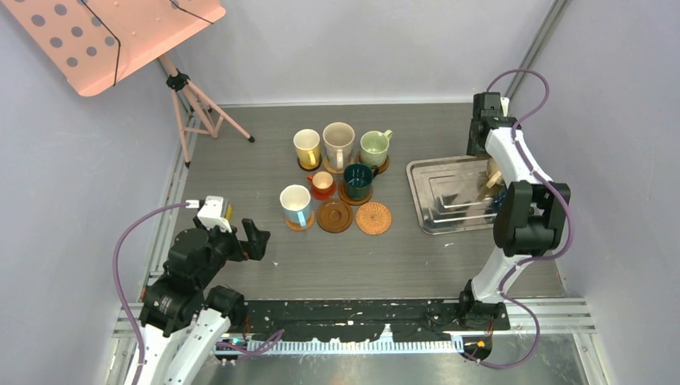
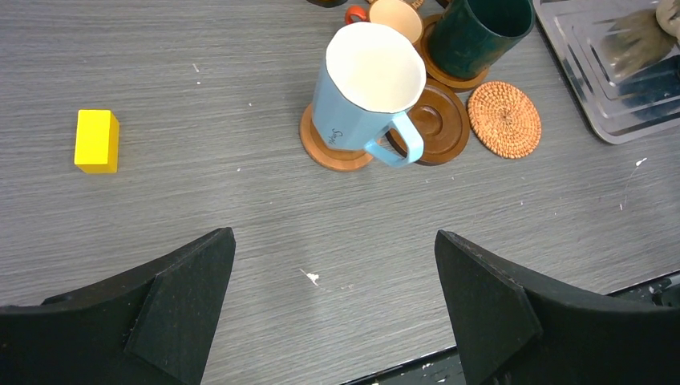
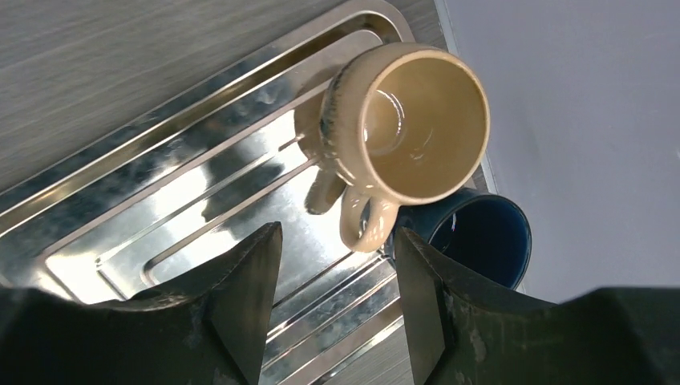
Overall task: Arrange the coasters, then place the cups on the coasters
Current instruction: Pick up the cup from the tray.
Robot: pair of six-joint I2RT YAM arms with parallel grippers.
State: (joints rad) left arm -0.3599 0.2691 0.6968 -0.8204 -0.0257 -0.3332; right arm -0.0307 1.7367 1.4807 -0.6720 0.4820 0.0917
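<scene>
Six cups stand in a cluster at mid-table, each on a coaster: yellow (image 1: 306, 147), cream (image 1: 338, 144), pale green (image 1: 374, 147), small orange-red (image 1: 322, 184), dark green (image 1: 358, 180) and white-blue (image 1: 296, 204). A dark brown coaster (image 1: 334, 216) and a wicker coaster (image 1: 373, 217) lie bare. On the metal tray (image 3: 200, 200) a beige cup (image 3: 409, 120) stands against a navy cup (image 3: 481, 237). My right gripper (image 3: 337, 241) hangs open just short of the beige cup's handle, holding nothing. My left gripper (image 2: 333, 241) is wide open over bare table, near the white-blue cup (image 2: 373, 80).
A small yellow block (image 2: 97, 140) lies on the table left of the cluster. A pink perforated board on a tripod (image 1: 200, 112) stands at the back left. Grey walls close in both sides. The tray (image 1: 449, 195) sits at the right, under my right arm.
</scene>
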